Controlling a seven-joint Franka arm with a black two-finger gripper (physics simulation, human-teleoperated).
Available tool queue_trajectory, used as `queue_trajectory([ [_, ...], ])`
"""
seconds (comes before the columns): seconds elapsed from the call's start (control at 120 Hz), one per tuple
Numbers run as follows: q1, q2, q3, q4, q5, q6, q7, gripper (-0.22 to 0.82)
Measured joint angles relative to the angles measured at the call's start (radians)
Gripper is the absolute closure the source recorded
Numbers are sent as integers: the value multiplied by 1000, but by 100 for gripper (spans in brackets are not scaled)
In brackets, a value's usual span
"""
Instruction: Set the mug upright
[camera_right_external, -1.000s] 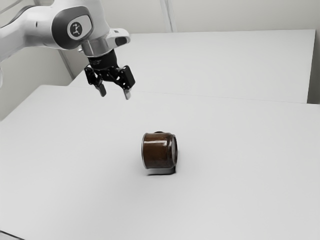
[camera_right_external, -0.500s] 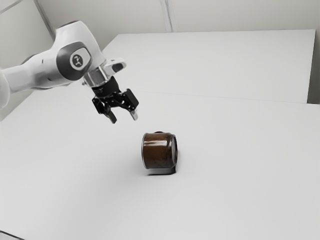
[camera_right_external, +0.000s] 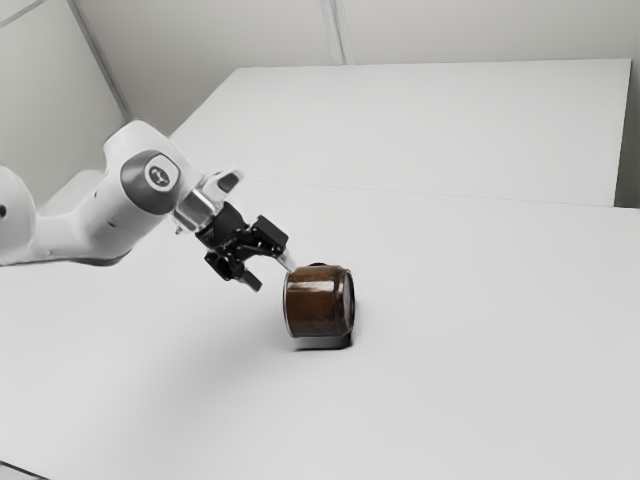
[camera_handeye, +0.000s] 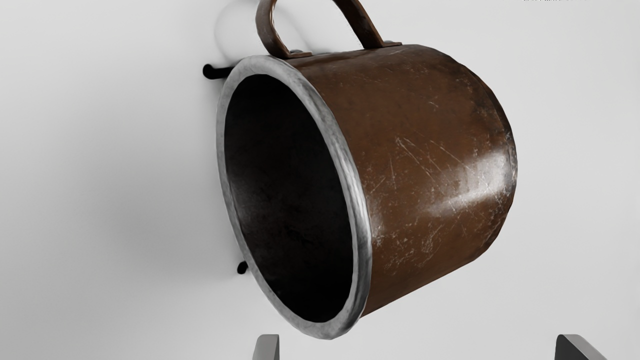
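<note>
Hand: one black gripper (camera_right_external: 275, 278), fingers spread apart, nothing pinched; tilted toward the table (camera_right_external: 450, 400), fingertips close to the mug's mouth end. Contact with the mug cannot be told.

Mug: one, brown, metal-rimmed; laid on its side on the table, not upright. Its open mouth is turned toward the exterior view's left, its base toward the right. Item location: mug (camera_right_external: 320, 302); rim (camera_handeye: 357, 200); handle (camera_handeye: 367, 25), set on the part of the wall away from the fingertips.

Hazards, as judged: the rim may be struck by a fingertip if the hand is brought in too low or off line, and the mug shoved or rolled on its round wall. If only the rim's edge is gripped, the mug may be swivelled or dropped while being turned. If it is released before the base is flat, it may be tipped over again.
</note>
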Motion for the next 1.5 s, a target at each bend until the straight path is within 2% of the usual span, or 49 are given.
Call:
queue_trajectory([
  [0.4,6,38,22,-82,-394,65,299,0],
  [0.667,13,87,24,-83,-563,67,507,0],
  [1.167,8,164,23,-98,-808,-50,805,1],
  [1.2,8,168,23,-98,-819,-60,819,4],
  [1.383,4,170,21,-96,-850,-96,884,46],
  [1.5,-1,167,21,-95,-860,-101,916,62],
])
